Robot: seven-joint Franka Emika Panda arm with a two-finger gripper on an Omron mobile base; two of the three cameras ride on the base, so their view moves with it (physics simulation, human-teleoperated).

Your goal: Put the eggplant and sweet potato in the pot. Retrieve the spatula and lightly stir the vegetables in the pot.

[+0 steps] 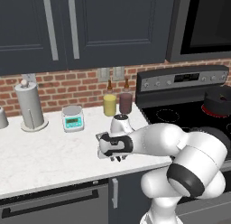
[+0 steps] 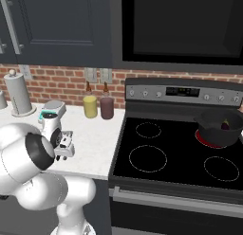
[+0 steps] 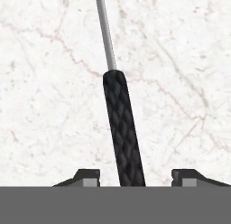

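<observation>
**Over the counter: fingers straddle the spatula handle**

Between the two dark fingertips in the hand view runs the spatula, lying flat on the white marble counter. Its black textured handle passes through the gap between the tips, and a thin silver shaft leads away from the grip to a grey head that is cut off at the far edge of that view. The jaws stand part-way apart, one tip on each side of the handle with bare counter visible between each tip and the grip, so they are not touching it.

From the left base view the gripper hangs low over the near part of the counter, hand pointing down, with the white arm reaching leftward from the robot's body at lower right. The right base view shows the same gripper just above the counter, left of the stove.

Farther back on the counter stand a yellow jar and a maroon jar side by side against the brick wall, with a small kitchen scale to their left and a paper towel holder farther left again.

On the stove, well apart from the gripper, the pot sits on the far right burner, which glows red beneath it. Inside the pot a dark purple shape, the eggplant, shows. The sweet potato cannot be made out.
</observation>
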